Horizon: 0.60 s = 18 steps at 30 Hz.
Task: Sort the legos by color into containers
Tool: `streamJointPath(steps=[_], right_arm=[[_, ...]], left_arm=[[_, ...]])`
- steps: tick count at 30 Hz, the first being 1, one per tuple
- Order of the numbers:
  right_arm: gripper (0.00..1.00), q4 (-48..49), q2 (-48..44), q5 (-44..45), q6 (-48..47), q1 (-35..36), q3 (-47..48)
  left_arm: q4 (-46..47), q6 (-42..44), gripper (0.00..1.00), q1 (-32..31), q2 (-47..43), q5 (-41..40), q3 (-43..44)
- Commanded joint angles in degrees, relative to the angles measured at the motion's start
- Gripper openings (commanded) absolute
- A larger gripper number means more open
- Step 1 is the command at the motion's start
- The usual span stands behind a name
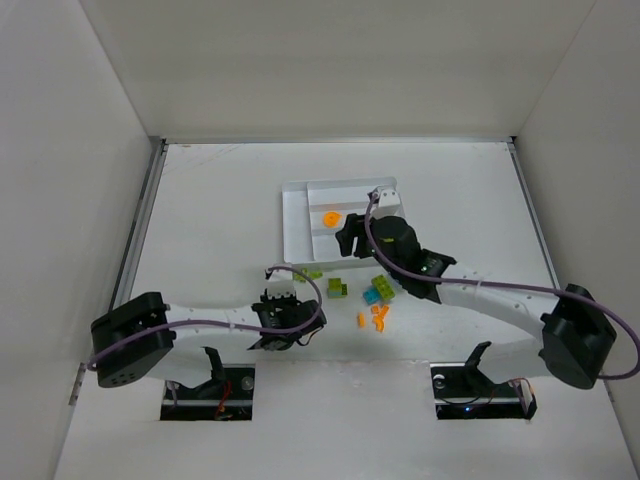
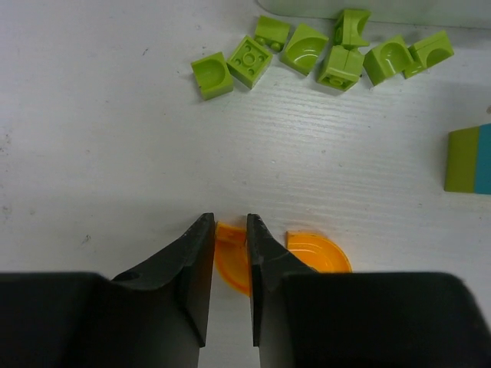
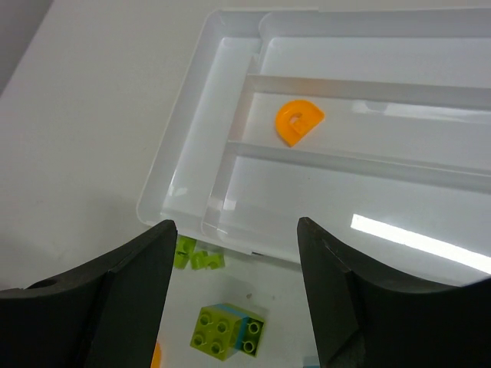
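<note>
**Orange lego (image 2: 232,257) pinched, tray next**

Low over the table, the left gripper (image 2: 229,224) has its fingers closed narrowly on a thin orange piece, near of the lime cluster (image 2: 322,54) (a second half-round (image 2: 318,253) lies just beside it, to the right). I judge pickup is the step in hand. The next move calls for a lift and a carry forward and slightly right to the tray (image 3: 180,153), into the left-right compartment holding the sorted orange half-round (image 3: 298,121). The pinched piece's long axis is mostly hidden. The right gripper (image 3: 235,226) hovers spread wide and empty over the tray's near side.

White table (image 1: 200,200), white walls (image 1: 60,150), seemingly metal strip (image 1: 138,225) at left
</note>
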Motion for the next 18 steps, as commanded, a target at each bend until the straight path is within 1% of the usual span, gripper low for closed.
streamJointPath(steps=[1, 4, 6, 8, 11, 14, 16, 18], right_arm=[[0.7, 3.5, -5.3, 1.4, 0.8, -0.5, -2.0], [0.7, 3.5, -9.7, 1.1, 1.0, -2.0, -4.6], [0.7, 3.5, -11.5, 0.7, 1.4, -3.2, -6.1], [0.7, 3.5, -12.6, 0.3, 2.4, -4.7, -7.9], [0.69, 4.6, -13.4, -0.6, 4.2, -7.2, -11.0], [0.69, 6.8, -14.1, -2.0, 5.3, -9.3, -13.5], [0.69, 7.9, -14.1, -2.7, 5.8, -10.9, -14.5], [0.69, 8.5, -14.0, -3.7, 6.7, -11.7, -15.2]], left_arm=[[-3.2, 0.0, 0.13, -0.5, 2.2, 4.2, 0.0], [-5.4, 0.1, 0.09, -0.5, -0.2, 3.2, 1.4], [-6.6, 1.1, 0.08, -0.1, -3.1, 2.5, 3.0], [-7.0, 3.9, 0.08, 0.6, -6.1, 1.3, 5.8], [-5.2, 9.5, 0.08, 3.4, -9.0, 1.1, 10.6], [1.3, 15.8, 0.08, 8.3, -9.4, 2.9, 14.8], [9.6, 20.6, 0.08, 12.4, -7.4, 5.4, 17.0], [17.5, 24.2, 0.09, 16.2, -3.4, 9.9, 19.5]])
